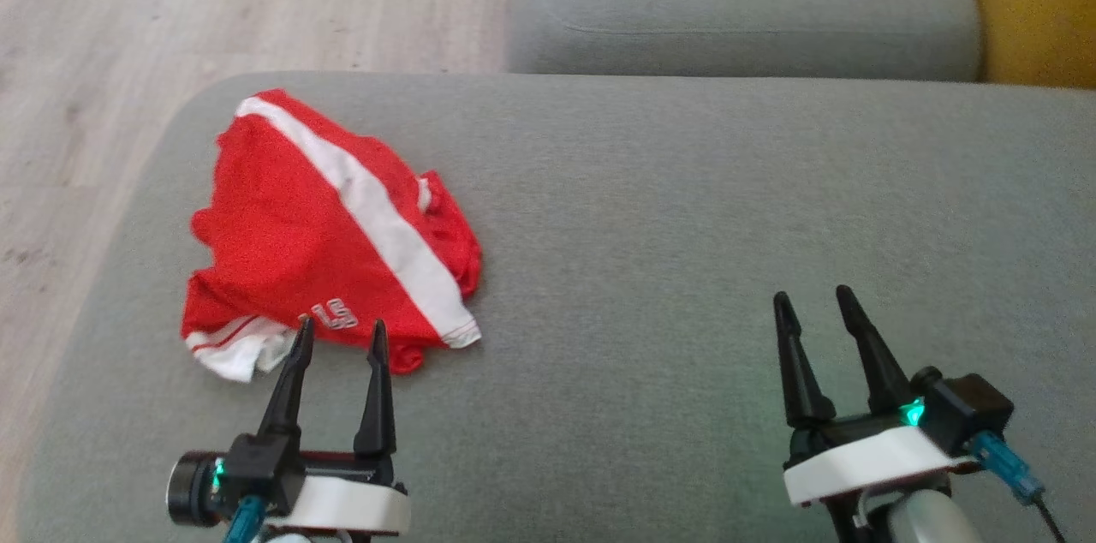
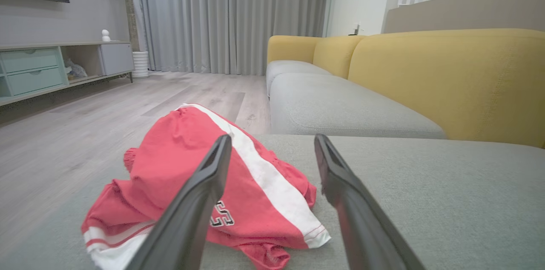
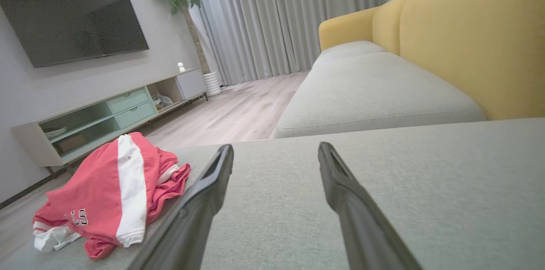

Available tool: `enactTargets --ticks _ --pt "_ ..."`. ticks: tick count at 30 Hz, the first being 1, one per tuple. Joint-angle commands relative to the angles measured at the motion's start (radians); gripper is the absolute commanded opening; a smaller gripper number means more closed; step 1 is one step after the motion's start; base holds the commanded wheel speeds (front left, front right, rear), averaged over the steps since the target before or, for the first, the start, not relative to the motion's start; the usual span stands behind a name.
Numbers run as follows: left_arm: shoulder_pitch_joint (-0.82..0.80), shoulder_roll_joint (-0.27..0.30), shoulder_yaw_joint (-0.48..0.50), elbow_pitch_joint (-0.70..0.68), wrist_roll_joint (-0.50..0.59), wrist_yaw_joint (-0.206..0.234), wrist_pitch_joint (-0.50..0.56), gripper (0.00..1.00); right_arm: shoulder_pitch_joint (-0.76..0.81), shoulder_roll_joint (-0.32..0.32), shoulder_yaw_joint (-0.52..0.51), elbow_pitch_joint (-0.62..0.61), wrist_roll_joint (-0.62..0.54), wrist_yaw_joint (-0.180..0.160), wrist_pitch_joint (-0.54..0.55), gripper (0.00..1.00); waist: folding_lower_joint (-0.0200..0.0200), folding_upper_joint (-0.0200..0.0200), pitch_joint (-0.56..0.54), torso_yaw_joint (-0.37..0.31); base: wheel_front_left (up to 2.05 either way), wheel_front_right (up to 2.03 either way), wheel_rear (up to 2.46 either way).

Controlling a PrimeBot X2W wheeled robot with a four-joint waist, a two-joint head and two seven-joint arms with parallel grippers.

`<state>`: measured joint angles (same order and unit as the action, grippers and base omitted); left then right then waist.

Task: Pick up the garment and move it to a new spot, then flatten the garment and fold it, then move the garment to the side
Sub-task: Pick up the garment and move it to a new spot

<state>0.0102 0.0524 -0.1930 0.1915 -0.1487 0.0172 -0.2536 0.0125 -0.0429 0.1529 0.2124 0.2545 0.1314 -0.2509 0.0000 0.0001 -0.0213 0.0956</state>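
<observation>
A: We're over the wide grey fabric cushion (image 1: 642, 209). The crumpled red fabric garment with a broad white stripe (image 1: 282, 243) lies heaped by the cushion's left edge, its top reaching toward the far-left corner.

B: There's white lettering on the near side and a white hem bunched at the heap's near-left end. From the left wrist the garment (image 2: 170, 155) rises as a hump, with the stripe running down its slope.

A: Now the left gripper (image 1: 341, 329): 2 long dark fingers spread wide, pinching nothing. In the head view its tips sit right at the garment's near hem.

B: Touching cloth? I can't tell. In its own wrist view the left gripper (image 2: 272, 140) frames the heap. 1 finger crosses in front of the red and the other stands over bare grey.

A: The right gripper (image 1: 813, 296) is well apart, over the cushion's right half, fingers also spread and empty.

B: Its wrist view agrees. The right gripper (image 3: 276, 146) is splayed over bare fabric, with the garment (image 3: 98, 189) off at the left edge.

A: Beyond the far edge there's a second grey cushion (image 1: 736, 3), a yellow backrest (image 1: 1036, 3) at its right, and pale wood floor (image 1: 103, 29) to the left.
</observation>
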Motion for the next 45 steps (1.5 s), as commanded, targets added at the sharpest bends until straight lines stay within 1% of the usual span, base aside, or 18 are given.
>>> enactTargets --ticks 1,15,18,20,25,30,35,38,41,43,45 --pt "-0.012 -0.002 0.035 -0.026 0.004 -0.002 -0.008 1.00 -0.019 -0.007 0.033 -0.033 0.007 -0.001 -0.011 1.00 0.0000 -0.0001 -0.009 0.036 0.00 0.00 0.00" --pt "0.023 -0.002 0.048 -0.022 0.009 -0.002 -0.008 1.00 0.006 -0.007 0.099 -0.027 0.016 -0.001 -0.011 1.00 0.0000 -0.0001 -0.044 0.209 0.00 0.00 0.00" --pt "0.028 -0.002 0.049 -0.023 0.011 -0.003 -0.008 1.00 0.008 -0.007 0.104 -0.026 0.017 -0.001 -0.011 1.00 0.0000 -0.0001 -0.048 0.228 0.00 0.00 0.00" --pt "0.033 -0.002 0.050 -0.023 0.013 -0.005 -0.008 1.00 0.011 -0.007 0.110 -0.024 0.020 -0.001 -0.011 1.00 0.0000 -0.0001 -0.052 0.253 0.00 0.00 0.00" --pt "0.040 -0.002 0.051 -0.024 0.014 -0.009 -0.008 1.00 0.014 -0.007 0.116 -0.021 0.025 -0.001 -0.011 1.00 0.0000 -0.0001 -0.057 0.277 0.00 0.00 0.00" --pt "0.037 -0.002 0.054 -0.025 0.025 -0.016 -0.008 1.00 0.009 -0.007 0.123 -0.021 0.026 -0.001 -0.011 1.00 0.0000 -0.0001 -0.052 0.277 0.00 0.00 0.00" --pt "-0.033 0.038 0.039 -0.004 0.081 -0.054 -0.008 1.00 -0.004 -0.007 0.134 -0.021 0.022 -0.001 -0.011 1.00 0.0000 -0.0001 -0.028 0.243 0.00 0.00 0.00" --pt "-0.133 0.070 0.027 0.032 0.098 -0.085 -0.008 1.00 -0.020 -0.007 0.127 -0.027 0.010 -0.001 -0.011 1.00 0.0000 -0.0001 0.007 0.216 0.00 0.00 0.00" --pt "-0.284 0.107 -0.001 0.101 0.103 -0.119 0.010 1.00 -0.037 -0.007 0.117 -0.032 -0.001 -0.001 -0.011 1.00 0.0000 -0.0001 0.052 0.191 0.00 0.00 0.00" --pt "-0.403 0.136 -0.027 0.147 0.094 -0.136 0.043 1.00 -0.057 -0.007 0.120 -0.034 -0.012 -0.001 -0.011 1.00 0.0000 -0.0001 0.091 0.170 0.00 0.00 0.00" --pt "-0.520 0.175 -0.061 0.203 0.080 -0.144 0.099 1.00 -0.079 -0.007 0.129 -0.039 -0.022 -0.001 -0.011 1.00 0.0000 -0.0001 0.129 0.146 0.00 0.00 0.00"
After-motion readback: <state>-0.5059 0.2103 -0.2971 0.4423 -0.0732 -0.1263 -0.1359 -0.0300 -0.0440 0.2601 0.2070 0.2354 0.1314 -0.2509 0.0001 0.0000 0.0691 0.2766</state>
